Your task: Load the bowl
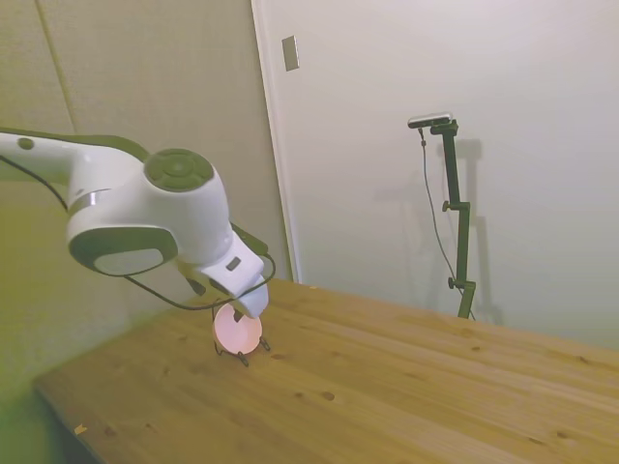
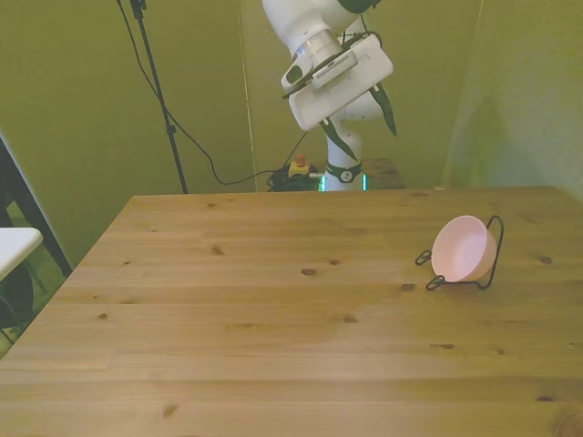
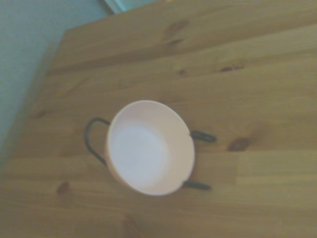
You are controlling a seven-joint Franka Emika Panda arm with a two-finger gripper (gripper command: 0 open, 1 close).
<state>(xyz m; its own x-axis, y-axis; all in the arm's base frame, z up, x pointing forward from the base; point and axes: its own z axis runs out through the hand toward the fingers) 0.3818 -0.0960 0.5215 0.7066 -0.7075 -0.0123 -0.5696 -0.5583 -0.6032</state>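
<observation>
Front view first: we see the wooden counter (image 2: 273, 309) filling the lower part, its pine boards dotted with dark knots, and we find no brand, label or readable writing on the counter or the bowl. Above its far edge hangs the white arm (image 2: 314, 41), well apart from the boards. We can tell that the claw is open, since the front view shows its tips clearly apart. Near the front view's right edge of the counter sits the bowl (image 2: 461, 248), pale pink, smooth and plain. It rests tilted on its side in a thin black wire stand (image 2: 492, 259), its opening turned toward the front view's left. From the side view we find the bowl (image 1: 237, 329) partly behind the arm's wrist. The wrist view shows the bowl (image 3: 148, 148) empty, with the wire stand (image 3: 94, 139) around it.
</observation>
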